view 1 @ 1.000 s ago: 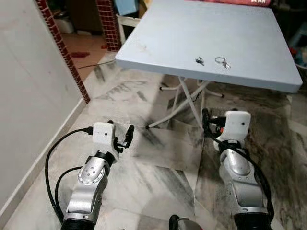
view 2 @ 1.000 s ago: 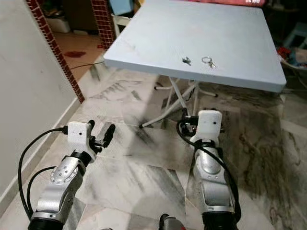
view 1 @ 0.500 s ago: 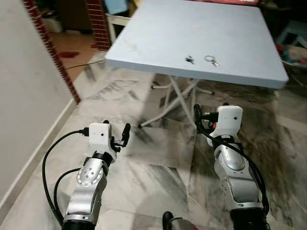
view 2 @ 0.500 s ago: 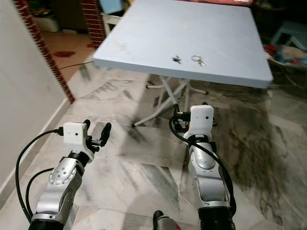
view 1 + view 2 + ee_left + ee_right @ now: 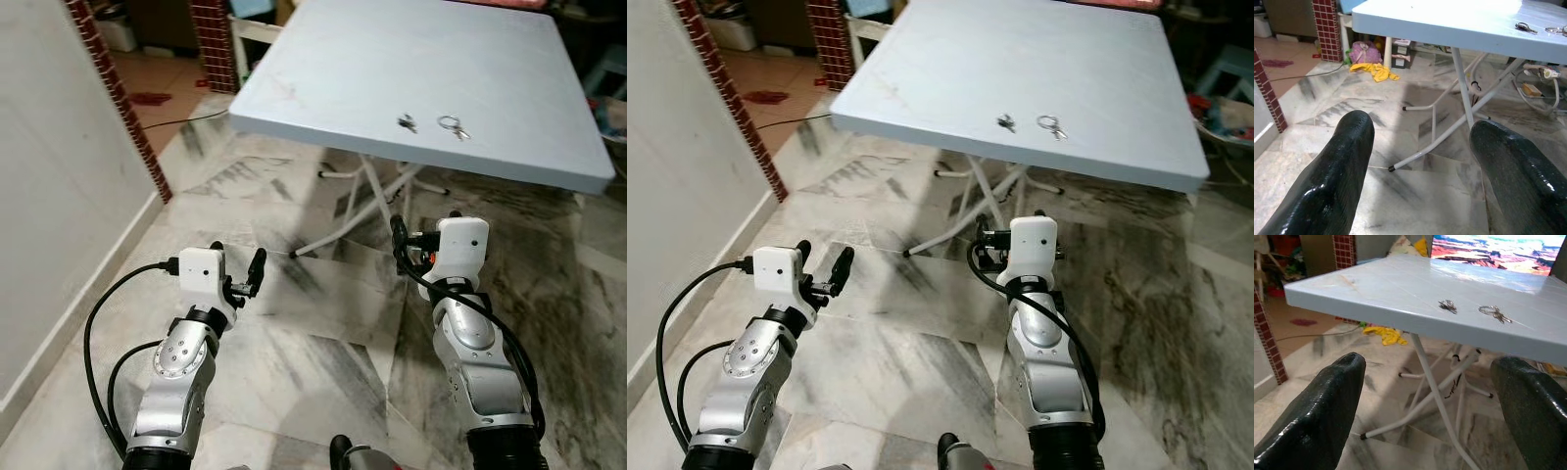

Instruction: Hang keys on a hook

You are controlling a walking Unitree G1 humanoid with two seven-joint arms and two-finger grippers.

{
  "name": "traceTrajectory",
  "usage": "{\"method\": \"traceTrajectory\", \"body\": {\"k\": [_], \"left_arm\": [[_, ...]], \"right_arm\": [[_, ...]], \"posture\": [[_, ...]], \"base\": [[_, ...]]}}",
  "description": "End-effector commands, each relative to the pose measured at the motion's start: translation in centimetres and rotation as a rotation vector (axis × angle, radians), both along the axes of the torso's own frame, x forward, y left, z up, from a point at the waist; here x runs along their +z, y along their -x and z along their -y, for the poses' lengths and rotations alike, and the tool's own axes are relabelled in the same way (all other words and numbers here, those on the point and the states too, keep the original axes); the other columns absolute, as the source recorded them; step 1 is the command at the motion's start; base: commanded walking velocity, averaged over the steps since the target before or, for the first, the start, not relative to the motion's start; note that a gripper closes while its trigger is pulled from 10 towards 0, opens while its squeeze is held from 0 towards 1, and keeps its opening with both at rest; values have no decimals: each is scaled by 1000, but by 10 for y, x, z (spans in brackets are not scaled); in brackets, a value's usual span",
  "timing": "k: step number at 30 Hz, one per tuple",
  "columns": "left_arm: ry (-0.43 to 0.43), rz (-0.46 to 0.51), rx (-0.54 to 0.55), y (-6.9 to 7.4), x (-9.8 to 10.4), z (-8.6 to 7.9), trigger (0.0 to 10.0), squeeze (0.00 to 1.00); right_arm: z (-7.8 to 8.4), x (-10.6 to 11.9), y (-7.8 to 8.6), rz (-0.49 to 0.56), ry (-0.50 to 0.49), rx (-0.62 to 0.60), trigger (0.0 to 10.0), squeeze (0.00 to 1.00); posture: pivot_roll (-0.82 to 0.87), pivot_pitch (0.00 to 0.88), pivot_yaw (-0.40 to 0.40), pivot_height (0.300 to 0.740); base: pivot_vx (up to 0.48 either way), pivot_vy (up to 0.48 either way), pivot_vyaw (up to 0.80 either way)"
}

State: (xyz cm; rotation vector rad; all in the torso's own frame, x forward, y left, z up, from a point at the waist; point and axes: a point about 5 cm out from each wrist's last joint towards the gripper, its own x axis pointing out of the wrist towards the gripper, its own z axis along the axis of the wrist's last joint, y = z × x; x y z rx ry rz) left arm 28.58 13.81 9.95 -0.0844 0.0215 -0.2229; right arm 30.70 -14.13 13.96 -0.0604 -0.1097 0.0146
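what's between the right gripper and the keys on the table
Only the table's front edge and bare tabletop separate the open right gripper from the two key bunches: small keys and ringed keys, in the right wrist view.

Open air lies over the table (image 5: 411,59) top — its near edge and crossed legs (image 5: 377,201) bar approach from below.

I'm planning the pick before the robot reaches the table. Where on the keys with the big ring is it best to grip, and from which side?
Probably at the round ring of the keys with the big ring, coming straight down from above. They lie flat on the table near its front edge, so a side approach finds nothing to pinch. The right gripper is open and nearer; the smaller bunch lies apart on the left.
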Motion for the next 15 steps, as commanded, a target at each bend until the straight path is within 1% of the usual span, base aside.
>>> {"method": "traceTrajectory", "body": {"k": [1,4,5,15], "left_arm": [[-3,3,-11,2,0,1,10000,0],[-3,4,-11,2,0,1,10000,0],[-4,3,-11,2,0,1,10000,0],[-2,-5,-15,3,-2,2,10000,0]], "right_arm": [[3,2,1,12,6,-5,10000,0],[3,1,0,6,-2,-7,10000,0],[3,1,0,2,-4,-7,10000,0],[1,-1,1,-4,-12,0,10000,0]], "posture": [[-68,153,10,740],[-67,154,10,740],[-66,154,10,740],[-70,157,10,740]], "base": [[307,0,0],[312,0,0],[311,0,-438],[306,0,-774]]}}
